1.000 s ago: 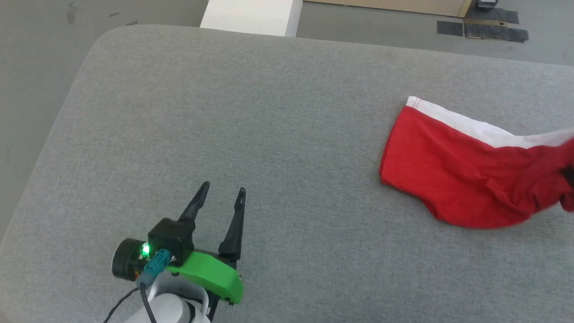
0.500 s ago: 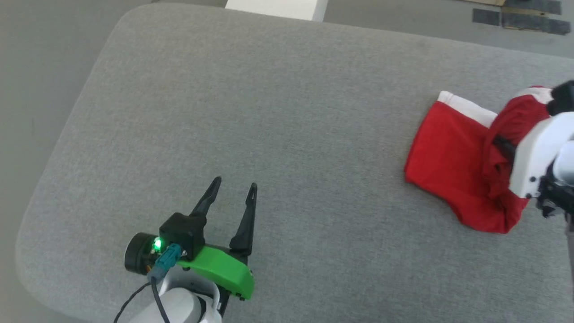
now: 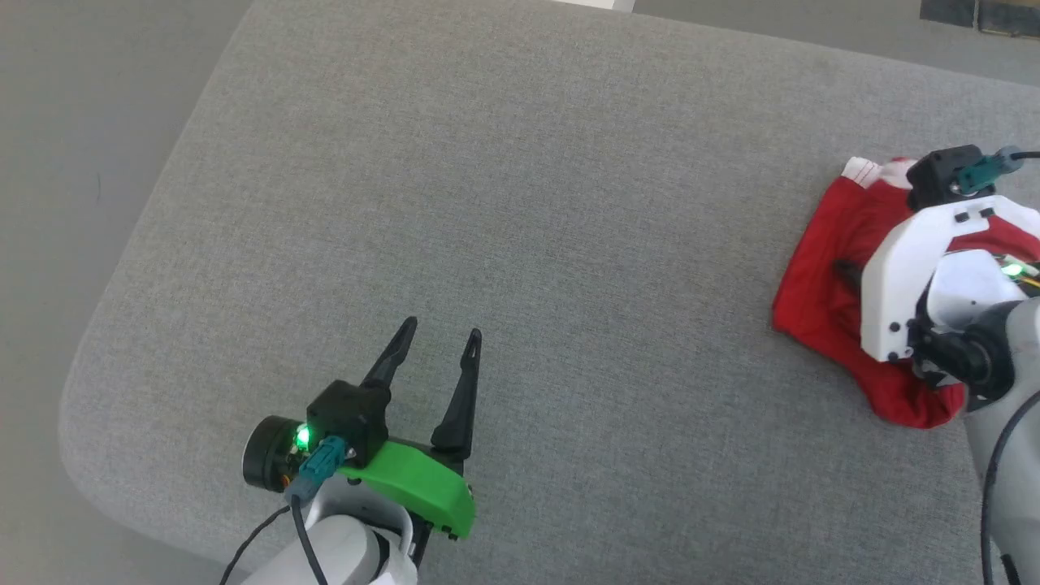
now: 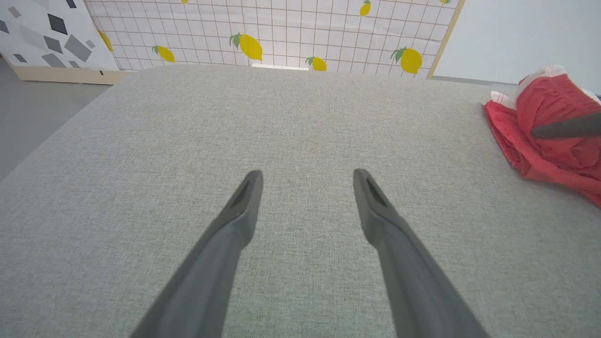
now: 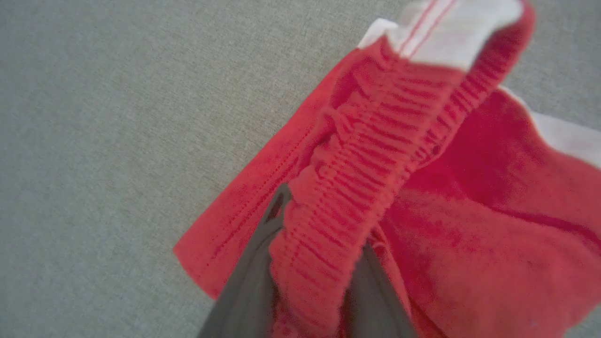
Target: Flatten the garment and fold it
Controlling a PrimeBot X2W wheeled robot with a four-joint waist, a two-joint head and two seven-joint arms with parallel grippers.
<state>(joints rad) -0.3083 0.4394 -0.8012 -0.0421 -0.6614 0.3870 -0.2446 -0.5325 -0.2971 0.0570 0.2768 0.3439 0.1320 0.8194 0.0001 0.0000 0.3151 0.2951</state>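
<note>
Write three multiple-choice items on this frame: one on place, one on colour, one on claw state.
1. Where on the grey surface is the garment, in the head view? A) far right B) centre C) left corner
2. What colour is its trim? A) blue B) white C) yellow
3. The left claw is: A) shut on the waistband B) shut, empty C) open, empty
Key: 1 A, it lies by the view's right edge; 2 B, white bands edge the red cloth; 3 C, its fingers stand apart over bare surface; the right claw is letting go of the waistband.
</note>
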